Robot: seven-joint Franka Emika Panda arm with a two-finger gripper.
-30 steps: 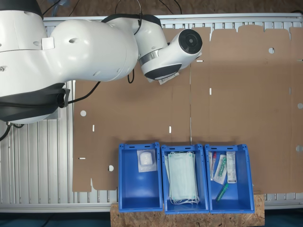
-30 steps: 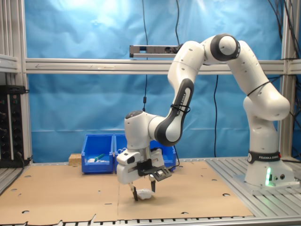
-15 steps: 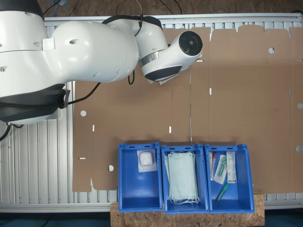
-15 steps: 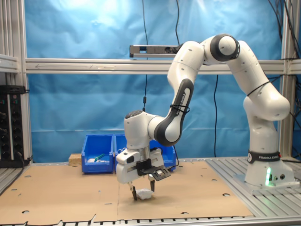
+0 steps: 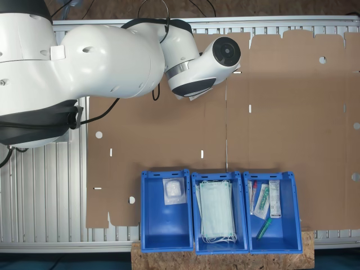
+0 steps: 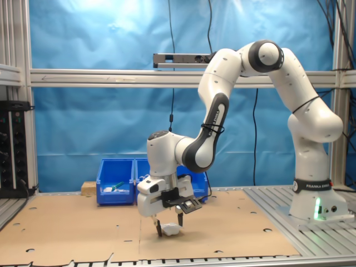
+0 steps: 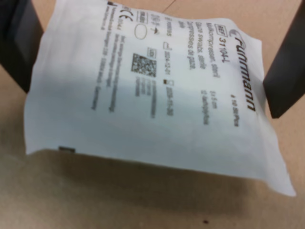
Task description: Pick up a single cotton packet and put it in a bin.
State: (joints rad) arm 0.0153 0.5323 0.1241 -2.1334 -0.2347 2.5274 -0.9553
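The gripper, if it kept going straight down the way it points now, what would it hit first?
Most likely the cotton packet already between the gripper fingers, then the cardboard sheet just beneath it. Whether the packet already rests on the cardboard is hard to judge.

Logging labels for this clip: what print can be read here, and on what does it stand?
Cotton packet, between the open fingers of the gripper: lines of dark print, small symbols and a square code, all too blurred to quote reliably.
Arm base: a band of lettering, too small to read.
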